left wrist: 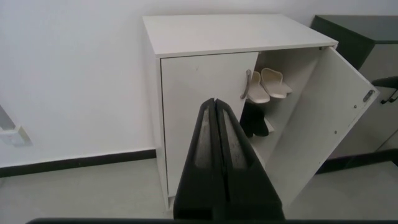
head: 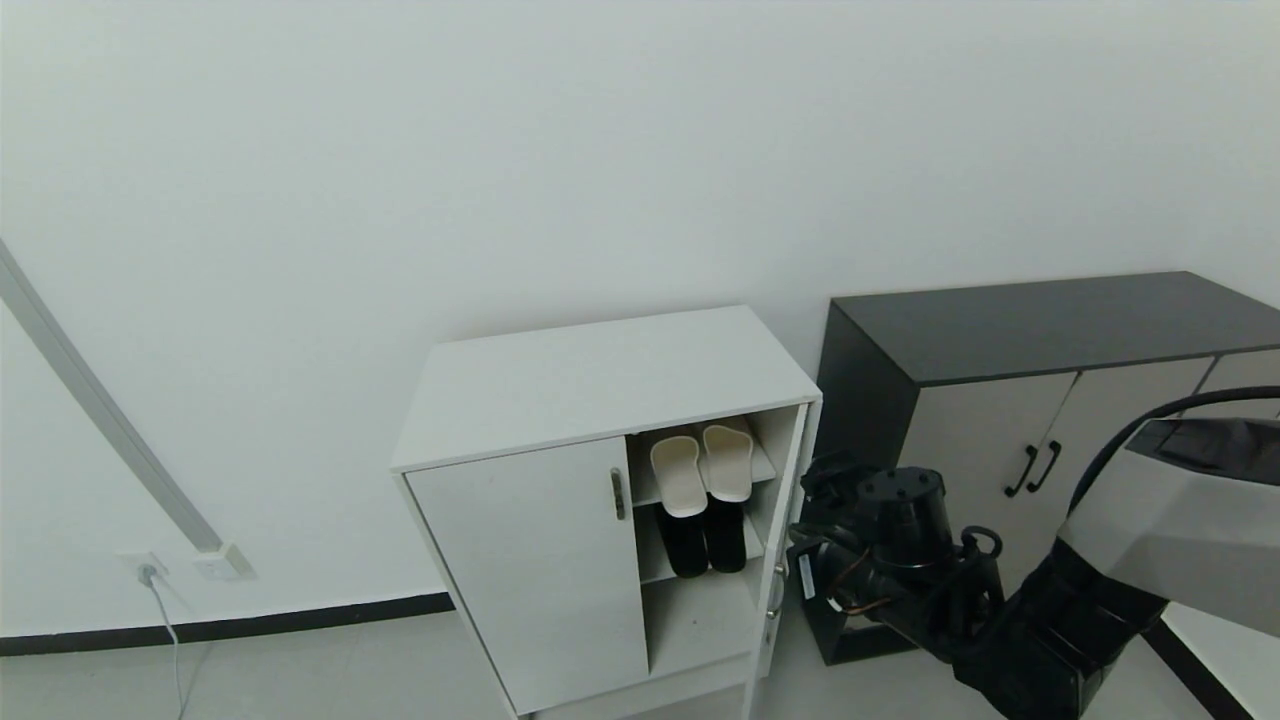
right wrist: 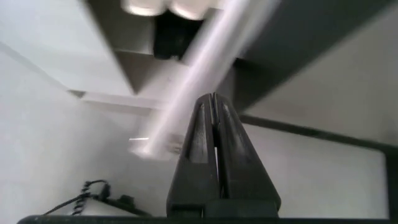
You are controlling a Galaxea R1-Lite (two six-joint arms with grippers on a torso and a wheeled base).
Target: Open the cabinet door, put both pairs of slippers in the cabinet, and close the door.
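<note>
slippers: white pair and black pair are set inside cabinet | open door: seen at 9 o'clock of right claw, just beside it; left claw is farther off | both claws are clenched, nothing is held

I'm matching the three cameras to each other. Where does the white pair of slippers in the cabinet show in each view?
Head view: flat white slippers on the upper shelf of the white cabinet, in its open half.
Left wrist view: white slippers on that shelf, beyond the left gripper's tip.
Right wrist view: blurred pale rounded shapes, probably the white slippers.
Shared landmark: the black slippers directly beneath.
</note>
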